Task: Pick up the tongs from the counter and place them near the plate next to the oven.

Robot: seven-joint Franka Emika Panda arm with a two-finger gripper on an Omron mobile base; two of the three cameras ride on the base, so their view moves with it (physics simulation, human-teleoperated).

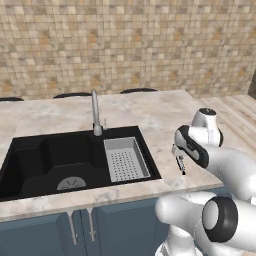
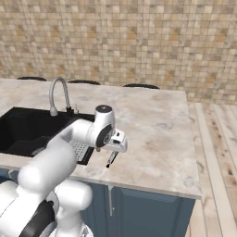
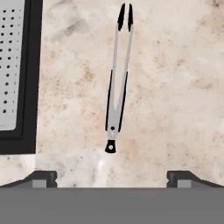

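Note:
The tongs (image 3: 117, 83) lie flat on the beige marbled counter (image 3: 175, 87), silver with black ends, their hinged end toward my hand. My gripper (image 3: 113, 177) hangs above them, open, its fingertips (image 3: 43, 177) far apart and nothing between them. From the base views the gripper (image 1: 180, 159) (image 2: 113, 152) points down over the counter (image 1: 150, 112) just right of the sink, and a short dark piece of the tongs (image 1: 182, 169) (image 2: 111, 160) shows below the hand. The plate and the oven are out of view.
A black sink (image 1: 50, 160) with a grey perforated insert (image 1: 126, 158) and a curved tap (image 1: 95, 112) lies left of the tongs. The sink's rim (image 3: 28, 87) is close to them. The counter's front edge (image 2: 139, 183) runs just below. A tiled wall closes the back.

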